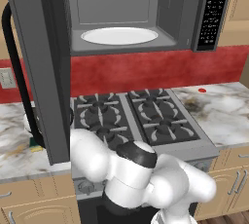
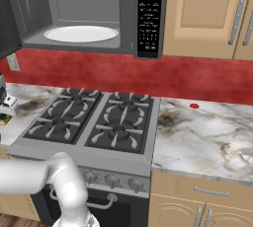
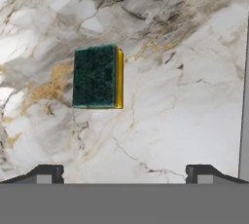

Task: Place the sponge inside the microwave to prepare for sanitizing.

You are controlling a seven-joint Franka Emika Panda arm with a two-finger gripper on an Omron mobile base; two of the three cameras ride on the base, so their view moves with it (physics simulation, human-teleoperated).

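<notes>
The sponge (image 3: 97, 76) lies flat on the marble counter, green scrub side up with a yellow edge showing. In the hand view it sits ahead of my gripper (image 3: 124, 174) and a little left of centre. The gripper is open and hovers above the counter with nothing between its fingertips. In the left base view a corner of the sponge (image 1: 35, 145) peeks out beside the open microwave door (image 1: 39, 62), left of the stove. The microwave (image 1: 131, 13) hangs above the stove, door swung wide to the left. Its white turntable plate (image 1: 119, 36) is bare.
A gas stove (image 1: 131, 116) with black grates fills the middle, below the microwave. The open door hangs low over the left counter, close to my hand. A small red object (image 1: 202, 90) lies on the right counter (image 2: 207, 137). Wooden cabinets (image 2: 207, 14) are above and below.
</notes>
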